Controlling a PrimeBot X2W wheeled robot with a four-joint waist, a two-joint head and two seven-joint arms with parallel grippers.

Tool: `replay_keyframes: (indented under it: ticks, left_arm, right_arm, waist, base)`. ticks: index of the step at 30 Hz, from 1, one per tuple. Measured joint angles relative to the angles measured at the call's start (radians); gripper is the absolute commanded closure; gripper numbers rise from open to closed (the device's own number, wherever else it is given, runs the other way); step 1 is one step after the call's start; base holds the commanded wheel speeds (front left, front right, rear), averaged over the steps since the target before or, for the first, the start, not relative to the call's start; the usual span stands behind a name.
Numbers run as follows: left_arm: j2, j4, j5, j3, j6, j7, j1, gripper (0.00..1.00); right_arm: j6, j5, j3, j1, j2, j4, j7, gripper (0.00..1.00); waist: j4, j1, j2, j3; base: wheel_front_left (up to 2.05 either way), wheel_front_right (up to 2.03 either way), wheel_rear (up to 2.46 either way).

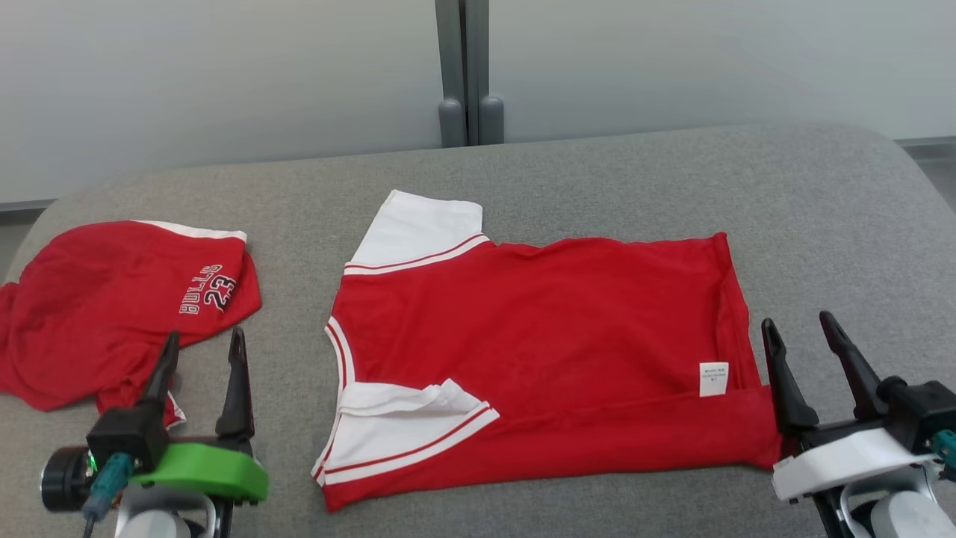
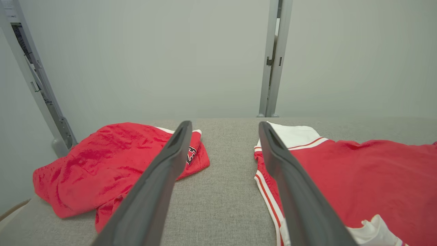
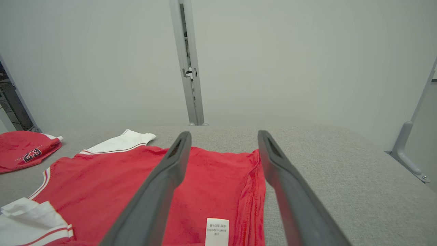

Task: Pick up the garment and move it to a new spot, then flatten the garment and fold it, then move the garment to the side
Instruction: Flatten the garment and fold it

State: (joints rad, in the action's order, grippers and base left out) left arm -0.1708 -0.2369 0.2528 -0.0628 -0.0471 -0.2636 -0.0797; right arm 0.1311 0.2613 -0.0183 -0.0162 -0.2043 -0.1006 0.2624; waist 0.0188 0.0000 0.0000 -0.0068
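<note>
**Inspector:** Location of the garment?

**Onlooker:** The red jersey shirt [image 1: 538,336] with white, red-trimmed sleeves lies in the middle of the grey fabric-covered table [image 1: 597,179], neck to the robot's left and hem to its right. A second item, crumpled red shorts printed BULLS 23 [image 1: 104,306], sits well apart at the left end.

**Inspector:** Condition of the shirt?

**Onlooker:** Spread out and largely smooth. The near long edge looks turned over onto the body, taking the near sleeve [image 1: 403,433] inward with it. The far sleeve [image 1: 422,228] lies flat and unfolded. A small white label [image 1: 713,379] shows near the hem.

**Inspector:** The pincers?

**Onlooker:** Both stand wide apart and carry nothing. The left pincer [image 1: 205,336] sits between the shorts and the shirt's neck. The right pincer [image 1: 798,321] sits just beside the hem's near corner; whether a finger touches the cloth, I cannot tell.

**Inspector:** Progress?

**Onlooker:** My judgement: placing and flattening appear done, and a first lengthwise fold appears made. Outstanding are the far side and sleeve, any crosswise fold, and the final move to the side.
</note>
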Motion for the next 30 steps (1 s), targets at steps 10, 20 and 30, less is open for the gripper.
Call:
replay_keyframes:
  ticks: [10, 20, 30]
  left_arm:
    - [-0.069, -0.077, -0.017, -0.042, -0.049, 0.064, -0.373, 0.0]
    - [-0.103, -0.261, -0.016, -0.128, -0.076, 0.144, -0.763, 0.0]
    - [-0.125, -0.503, 0.071, -0.275, -0.082, 0.22, -0.995, 0.0]
  right_arm:
    - [0.0, 0.015, -0.065, 0.312, -0.124, -0.08, -0.076, 0.0]
    - [0.0, 0.07, -0.156, 0.626, -0.221, -0.247, -0.226, 0.0]
    - [0.0, 0.153, -0.296, 0.812, -0.228, -0.431, -0.328, 0.0]
  waist:
    - [-0.021, 0.0, 0.0, 0.113]
    - [-0.055, 0.0001, 0.0, 0.291]
    - [-0.1, 0.0001, 0.0, 0.459]
  base:
    - [0.0, 0.0, 0.0]
    - [0.0, 0.0, 0.0]
    - [0.0, 0.0, 0.0]
